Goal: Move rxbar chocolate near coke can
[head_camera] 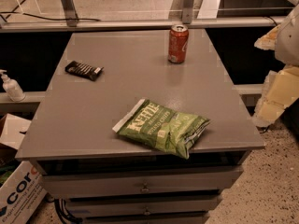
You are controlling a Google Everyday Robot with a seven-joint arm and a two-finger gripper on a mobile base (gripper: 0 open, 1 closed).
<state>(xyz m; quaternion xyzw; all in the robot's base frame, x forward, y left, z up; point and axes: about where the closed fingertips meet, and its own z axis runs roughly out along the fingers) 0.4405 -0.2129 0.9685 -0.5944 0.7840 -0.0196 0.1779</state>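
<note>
rxbar chocolate (83,70) flat on table (131,80), left side, near left edge, long axis slanted. coke can (178,44) upright, far right part of table; well apart from bar. green chip bag (163,126) at front edge, between neither. hand (279,91) at right border of view, off table, beside its right side, holding nothing visible; open or closed: cannot tell. pump bottle (11,86) on ledge left of table.

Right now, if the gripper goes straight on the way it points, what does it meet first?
The gripper hangs at the right picture edge, beside the table, pointing down and leftward. It would probably meet the table top near its right edge first; depth is unclear.
</note>
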